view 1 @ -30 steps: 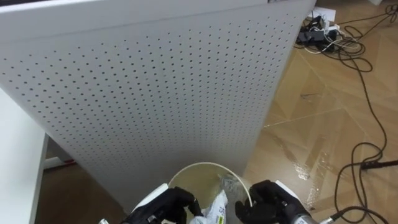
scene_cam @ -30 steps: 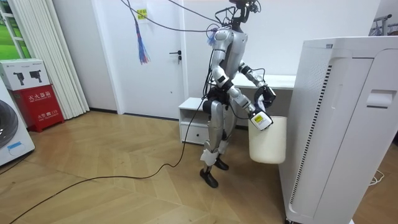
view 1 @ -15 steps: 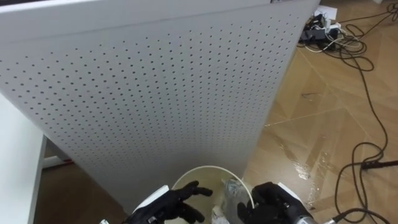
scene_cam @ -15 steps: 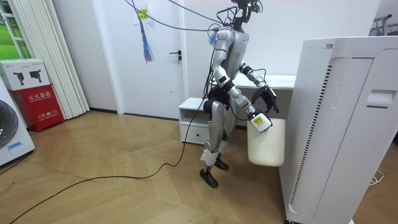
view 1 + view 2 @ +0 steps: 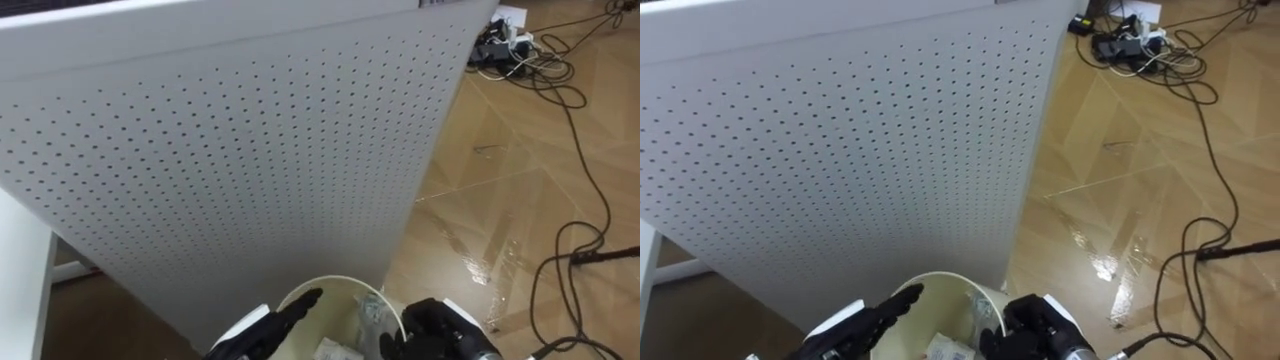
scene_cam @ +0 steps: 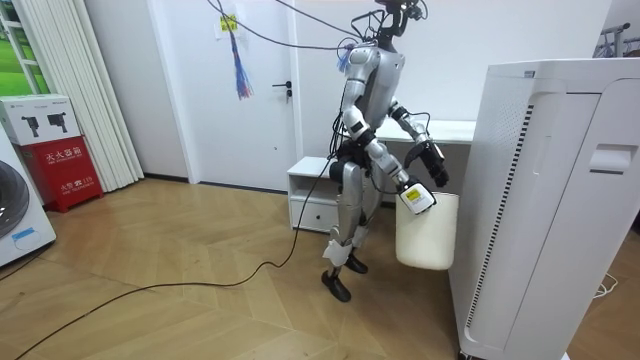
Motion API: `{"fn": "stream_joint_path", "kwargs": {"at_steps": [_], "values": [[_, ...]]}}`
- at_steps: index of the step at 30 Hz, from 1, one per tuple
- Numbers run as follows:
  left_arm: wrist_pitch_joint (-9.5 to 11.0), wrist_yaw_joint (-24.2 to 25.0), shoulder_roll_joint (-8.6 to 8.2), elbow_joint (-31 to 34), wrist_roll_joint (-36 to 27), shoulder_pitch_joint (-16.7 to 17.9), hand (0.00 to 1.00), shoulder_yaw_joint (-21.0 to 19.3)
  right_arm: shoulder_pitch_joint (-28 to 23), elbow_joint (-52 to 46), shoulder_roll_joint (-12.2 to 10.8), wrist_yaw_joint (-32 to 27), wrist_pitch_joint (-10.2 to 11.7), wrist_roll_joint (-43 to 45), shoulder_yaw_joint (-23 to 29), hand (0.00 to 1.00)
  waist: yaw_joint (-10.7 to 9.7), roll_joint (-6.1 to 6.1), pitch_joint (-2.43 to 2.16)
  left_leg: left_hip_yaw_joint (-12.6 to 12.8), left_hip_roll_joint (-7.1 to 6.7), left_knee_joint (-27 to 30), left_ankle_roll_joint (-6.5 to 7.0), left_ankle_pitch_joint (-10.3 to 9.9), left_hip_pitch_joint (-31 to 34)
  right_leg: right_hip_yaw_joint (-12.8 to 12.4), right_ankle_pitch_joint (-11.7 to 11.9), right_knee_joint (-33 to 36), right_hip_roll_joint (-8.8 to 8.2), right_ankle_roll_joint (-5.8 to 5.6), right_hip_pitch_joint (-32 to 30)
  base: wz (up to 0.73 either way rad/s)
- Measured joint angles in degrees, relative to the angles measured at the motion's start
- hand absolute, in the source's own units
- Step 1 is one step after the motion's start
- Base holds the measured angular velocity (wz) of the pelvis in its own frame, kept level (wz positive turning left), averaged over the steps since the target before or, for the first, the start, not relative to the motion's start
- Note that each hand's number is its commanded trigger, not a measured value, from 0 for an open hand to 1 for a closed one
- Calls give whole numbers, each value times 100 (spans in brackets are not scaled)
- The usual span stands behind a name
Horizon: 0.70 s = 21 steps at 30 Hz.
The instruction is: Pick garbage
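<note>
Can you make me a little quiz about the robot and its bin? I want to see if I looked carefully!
1. True or false: the left hand has its fingers stretched out straight, not curled.
2. Which hand grips the rim of the bin? A) the left hand B) the right hand C) neither hand
3. Fill in the gap: the dark cables lie on the wooden ____.

Key: 1 true. 2 B. 3 floor.
</note>
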<state>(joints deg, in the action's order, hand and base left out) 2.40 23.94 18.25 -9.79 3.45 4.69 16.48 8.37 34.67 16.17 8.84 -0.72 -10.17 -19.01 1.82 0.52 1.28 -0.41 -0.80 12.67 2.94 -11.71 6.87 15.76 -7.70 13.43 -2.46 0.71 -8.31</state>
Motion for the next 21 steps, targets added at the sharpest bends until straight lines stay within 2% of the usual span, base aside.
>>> {"fn": "stream_joint_path", "kwargs": {"at_steps": [4,5,7,8,9,10,11,12,14,15,16,17,18,19,21], "values": [[-18,0,-9,0,-6,127,0,55,-180,-3,0,-1,0,-24,1,100,-10,-53,-13,78,9,-13,0,0,-120,-3,-10,120,-15,-15,24,-11],[-34,7,-9,-18,-4,191,0,47,-284,-3,1,5,0,-10,4,100,-3,-71,-20,194,9,-1,0,0,-176,-21,-9,116,-26,-14,82,-9],[-58,25,-10,-155,-4,331,0,4,-548,-1,-8,19,-3,-9,7,100,-13,-108,-13,503,-17,268,-2,-2,-236,-210,-5,67,-92,-12,324,5],[-59,22,1,-192,-6,395,0,0,-616,0,-16,13,-2,-9,18,100,-21,-171,19,634,-51,621,-12,-4,-107,-334,-3,24,-162,-12,414,38],[-57,-10,0,-285,-11,423,0,13,-798,22,-31,4,-5,-8,45,100,-39,-361,27,828,-96,676,-203,-139,272,-746,-7,-81,-283,-21,514,68],[-52,-28,-12,-284,-19,416,0,74,-951,21,43,31,-1,-24,198,100,-101,-224,-53,843,141,-75,-171,436,542,-768,-88,-11,-237,-161,469,65],[-41,-43,-13,-336,-22,439,0,86,-1000,119,28,48,-17,-28,282,100,-65,-287,-80,968,114,47,49,472,569,-810,-206,59,-302,-320,416,33],[-58,-113,-26,-482,-29,509,0,105,-1107,188,-8,76,-60,13,284,100,74,-352,-125,1077,65,41,59,478,506,-717,-273,13,-370,-429,450,-17],[-69,-177,-56,-882,-39,543,0,78,-1254,224,-44,151,-58,149,282,100,213,-331,-104,1059,63,29,59,478,311,-608,-261,-229,-348,-442,537,-39],[-87,-257,-69,-1074,-39,636,0,-9,-1278,224,-51,210,-57,176,284,100,220,-332,-94,975,26,-21,53,473,178,-593,-93,-501,-341,-416,523,-27],[-114,-346,-112,-1257,-59,721,0,-70,-1395,211,-20,231,-56,156,282,100,122,-257,-103,951,3,-84,22,452,60,-456,5,-495,-345,-325,583,-12],[-116,-390,-134,-1291,-66,777,0,-80,-1451,219,-17,212,-57,149,285,100,82,-213,-115,961,5,-127,21,451,10,-443,-1,-482,-338,-321,634,6],[-59,-474,-187,-1462,-75,810,0,-77,-1501,324,-4,232,-53,50,283,100,-4,-146,-89,976,19,-212,18,450,-92,-434,-9,-477,-304,-310,683,0],[9,-546,-250,-1722,-88,843,0,-69,-1538,539,-8,259,-28,-146,281,100,-19,-120,-79,969,29,-266,9,452,-163,-458,-13,-470,-256,-298,722,-6],[42,-711,-305,-1955,-70,900,0,-113,-1678,831,-21,252,3,-350,308,100,-33,-110,-86,966,32,-332,-13,459,-264,-474,-33,-454,-245,-274,744,-6]]}}
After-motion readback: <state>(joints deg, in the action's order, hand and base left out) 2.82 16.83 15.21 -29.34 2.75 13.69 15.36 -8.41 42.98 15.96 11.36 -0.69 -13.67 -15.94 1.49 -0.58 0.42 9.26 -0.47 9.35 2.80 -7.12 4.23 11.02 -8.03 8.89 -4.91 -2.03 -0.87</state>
